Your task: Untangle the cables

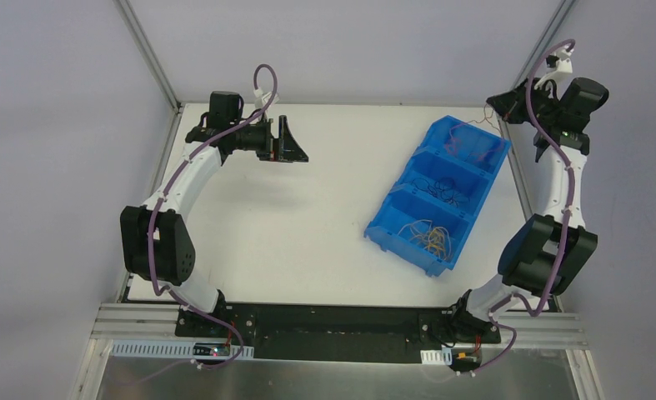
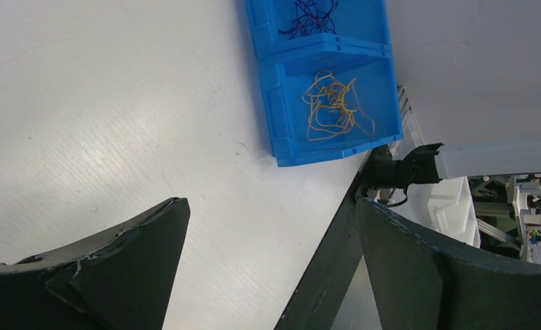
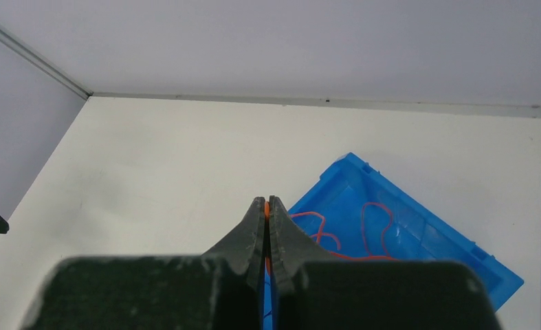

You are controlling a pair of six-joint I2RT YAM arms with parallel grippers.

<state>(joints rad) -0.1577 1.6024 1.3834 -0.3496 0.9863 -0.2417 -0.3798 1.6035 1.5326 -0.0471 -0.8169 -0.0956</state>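
Cables lie in the 3 compartments of the blue bin (image 1: pixel 401 247) on the bench (image 1: pixel 307 217), right side: red cables (image 1: pixel 466 148) at the far end, dark cables (image 1: pixel 441 187) in the middle, yellow cables (image 1: pixel 428 235) at the near end. Right jaws pressed together above the bin's far end, pinching a thin orange cable (image 3: pixel 266 206) at the tips. Left jaws spread wide over the bench at far left, gripping nothing.

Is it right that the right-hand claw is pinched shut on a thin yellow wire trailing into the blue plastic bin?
Not quite: the right gripper is pinched shut on a thin wire trailing into the blue plastic bin, but that wire is orange-red, not yellow. The right wrist view shows it.
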